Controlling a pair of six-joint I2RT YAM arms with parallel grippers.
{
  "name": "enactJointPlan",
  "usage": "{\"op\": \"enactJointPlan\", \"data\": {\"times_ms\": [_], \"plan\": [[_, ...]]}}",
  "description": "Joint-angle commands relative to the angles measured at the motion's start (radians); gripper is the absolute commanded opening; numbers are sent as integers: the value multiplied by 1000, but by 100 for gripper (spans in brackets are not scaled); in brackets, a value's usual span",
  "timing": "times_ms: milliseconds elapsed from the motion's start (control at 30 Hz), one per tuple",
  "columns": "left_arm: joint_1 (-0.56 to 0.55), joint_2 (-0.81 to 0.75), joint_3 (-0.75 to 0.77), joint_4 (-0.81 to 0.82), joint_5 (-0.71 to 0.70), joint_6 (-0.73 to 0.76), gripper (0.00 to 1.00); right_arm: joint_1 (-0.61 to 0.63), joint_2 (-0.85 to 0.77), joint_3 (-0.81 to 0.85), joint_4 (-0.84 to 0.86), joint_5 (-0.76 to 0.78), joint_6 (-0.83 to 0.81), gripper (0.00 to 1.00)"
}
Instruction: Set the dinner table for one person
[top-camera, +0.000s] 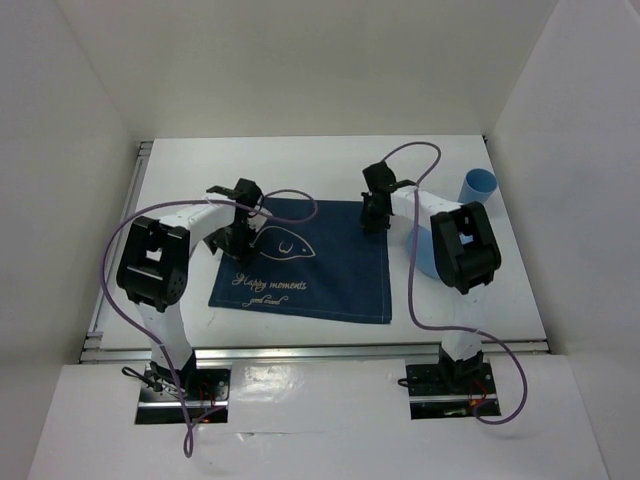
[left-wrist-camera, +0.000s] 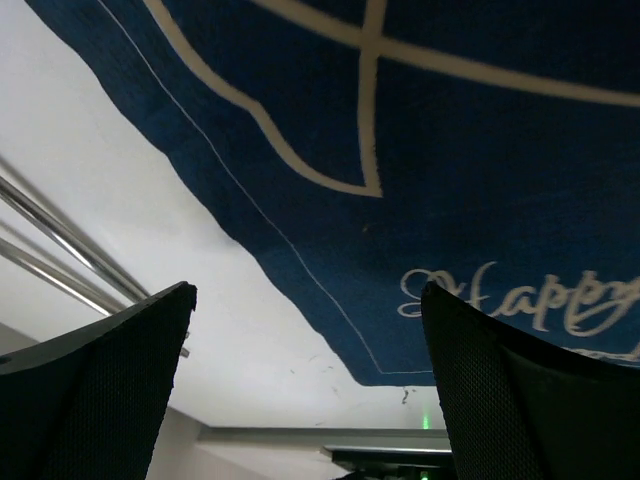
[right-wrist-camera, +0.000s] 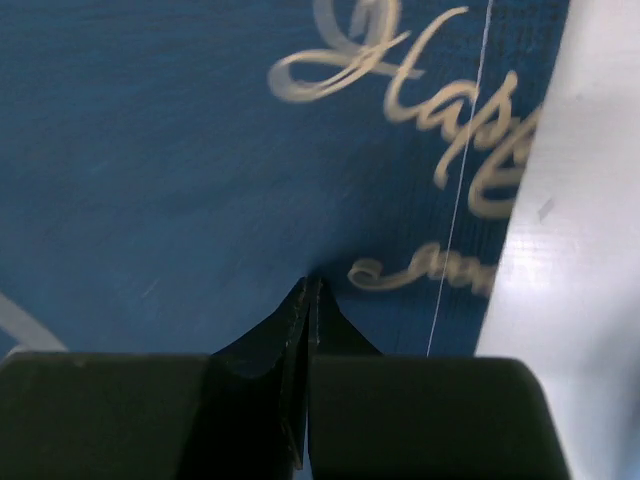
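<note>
**White tabletop lying flat under both grippers**

Large flat white rectangular dinner table (top-camera: 300, 165), matte, with aluminium rails along its left and near edges. It lies level beneath the left gripper (top-camera: 234, 238) and the right gripper (top-camera: 373, 222) and reaches well past each on all sides. In the left wrist view, bare white surface sits directly below the spread fingers, with a few small dark marks and two rails off to one side. In the right wrist view, a bare white strip lies just beside the closed fingertips.
</note>
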Motion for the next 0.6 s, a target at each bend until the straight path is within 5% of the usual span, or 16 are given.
{"op": "enactJointPlan", "data": {"times_ms": [0, 267, 567], "plan": [[17, -1, -40, 32, -100, 11, 100, -6, 117, 83, 9, 71, 61, 0], [17, 19, -147, 23, -120, 11, 100, -69, 227, 183, -69, 213, 207, 0], [17, -34, -98, -57, 22, -10, 100, -80, 230, 207, -2, 170, 129, 0]]}}
